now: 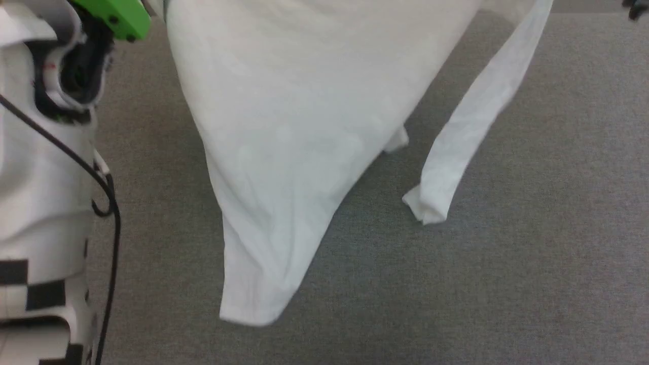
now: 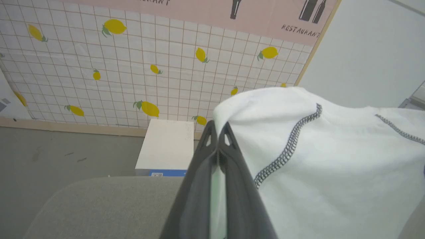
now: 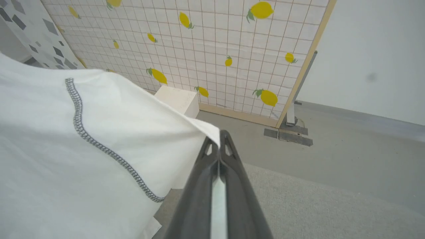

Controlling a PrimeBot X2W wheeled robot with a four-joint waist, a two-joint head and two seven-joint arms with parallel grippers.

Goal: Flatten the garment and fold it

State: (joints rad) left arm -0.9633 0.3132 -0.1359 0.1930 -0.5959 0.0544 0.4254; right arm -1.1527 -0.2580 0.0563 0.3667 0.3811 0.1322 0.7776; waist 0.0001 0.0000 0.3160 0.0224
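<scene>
1. The left arm, in a pale casing with a green part and a black cable, stands at the head view's left edge.
2. The left gripper has its dark fingers pressed together, pinching a bunched edge of the garment. Beyond it, a white box stands against the lemon-printed wall.
3. The garment hangs over the grey surface and tapers to a low tip. Whether that tip touches the surface cannot be told. Dark zigzag seams cross the cloth.
4. The sleeve is a narrow strip hanging to the right of the body, apart from it.
5. The right gripper has its fingers pressed together on a corner of the garment's edge.
</scene>
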